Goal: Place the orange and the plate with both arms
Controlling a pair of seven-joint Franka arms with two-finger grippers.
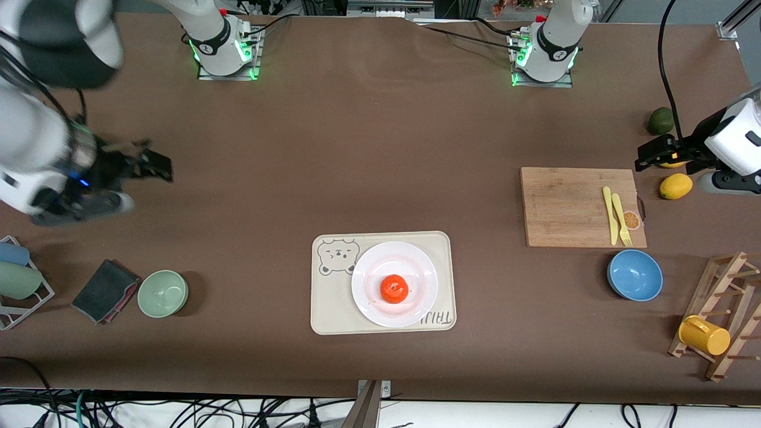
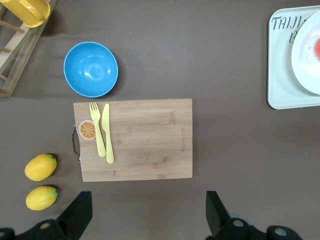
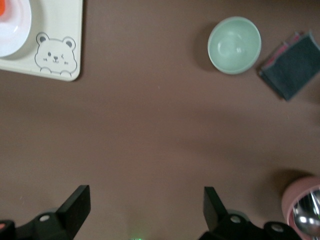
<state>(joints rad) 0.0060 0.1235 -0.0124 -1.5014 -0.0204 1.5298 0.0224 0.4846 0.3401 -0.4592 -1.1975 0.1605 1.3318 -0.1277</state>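
Note:
The orange sits in the middle of the white plate, which rests on the beige bear-print tray near the table's front edge. My right gripper is open and empty, up over bare table toward the right arm's end. Its wrist view shows a sliver of the orange and the plate. My left gripper is open and empty, over the table beside the cutting board. Its wrist view shows the plate's edge with a sliver of orange.
A wooden cutting board holds a yellow knife and fork. Two lemons, a dark green fruit, a blue bowl and a wooden rack with a yellow mug lie at the left arm's end. A green bowl, a folded cloth and a cup rack lie at the right arm's end.

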